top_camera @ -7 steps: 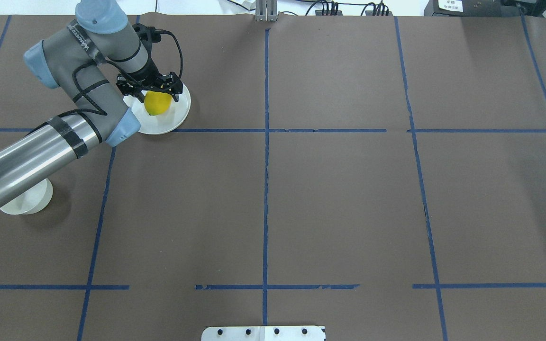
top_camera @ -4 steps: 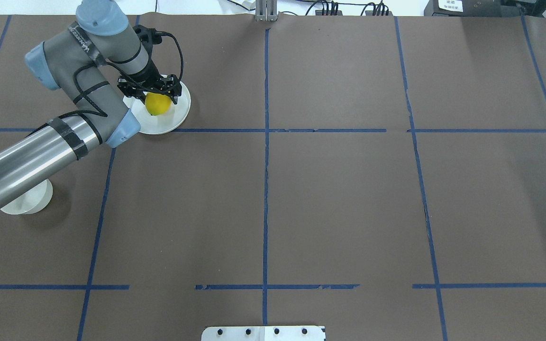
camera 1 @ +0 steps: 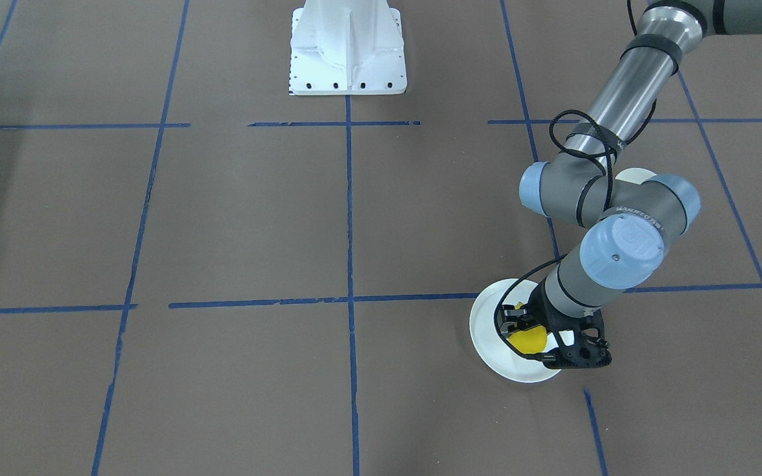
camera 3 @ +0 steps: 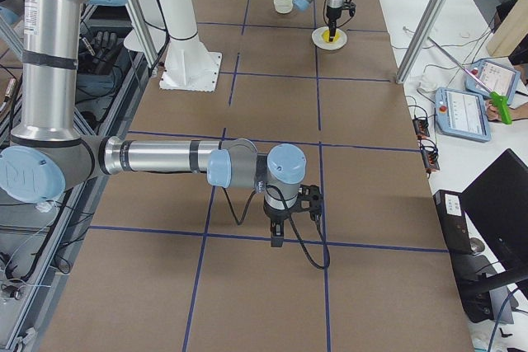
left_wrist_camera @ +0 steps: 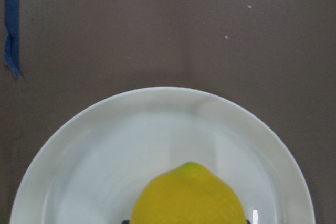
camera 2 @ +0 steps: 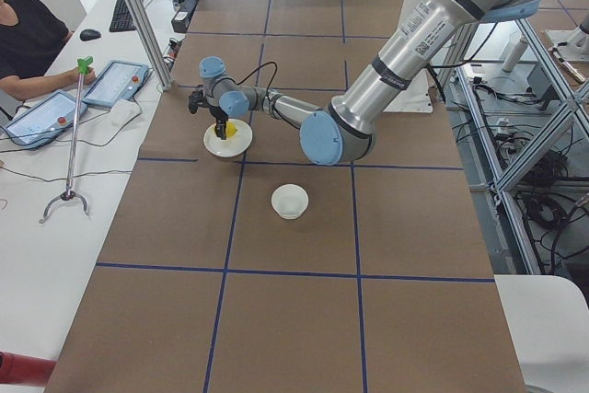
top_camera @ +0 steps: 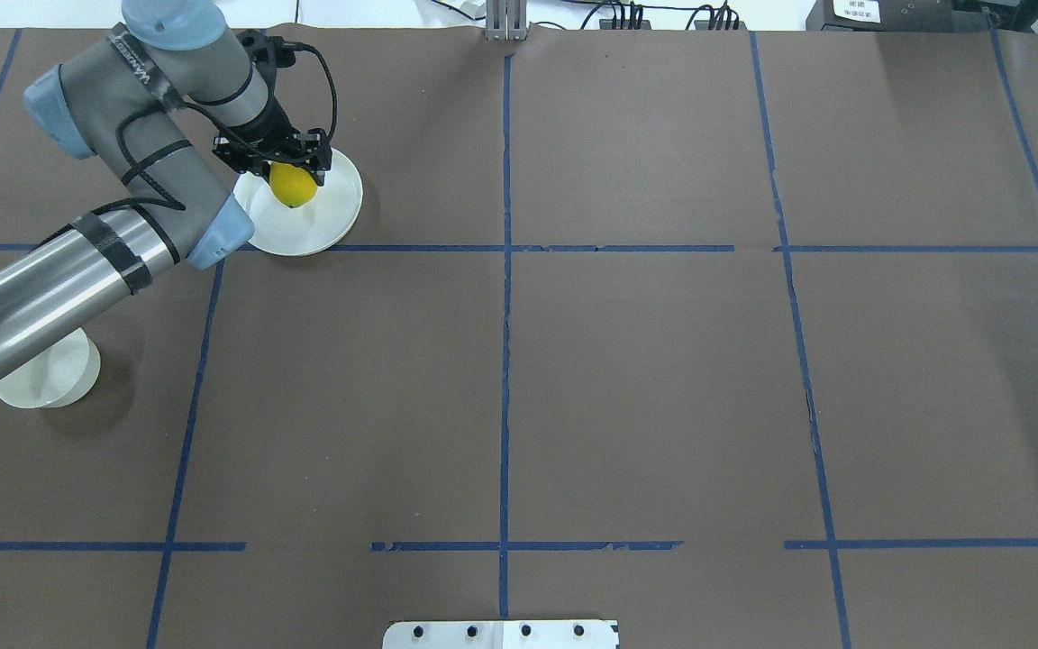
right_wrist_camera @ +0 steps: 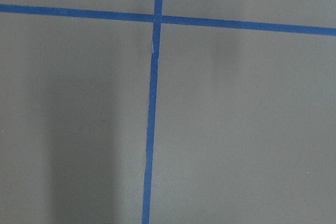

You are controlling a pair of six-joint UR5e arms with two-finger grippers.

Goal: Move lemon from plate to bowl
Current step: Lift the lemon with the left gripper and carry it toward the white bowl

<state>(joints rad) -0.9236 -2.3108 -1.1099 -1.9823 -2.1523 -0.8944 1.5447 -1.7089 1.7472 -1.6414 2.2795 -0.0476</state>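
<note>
yellow lemon (top_camera: 294, 187) in left gripper (top_camera: 288, 177)

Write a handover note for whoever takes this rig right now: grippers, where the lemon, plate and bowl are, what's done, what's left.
Left gripper: fingers shut on the lemon, over the plate. Whether the lemon has cleared the plate is unclear.
Right gripper: parked far from the job; cannot tell if open or shut.
Bowl: empty, apart from the plate, on the robot's side of it.
Done: the grasp.
Left: lift, carry to the bowl, release.
</note>
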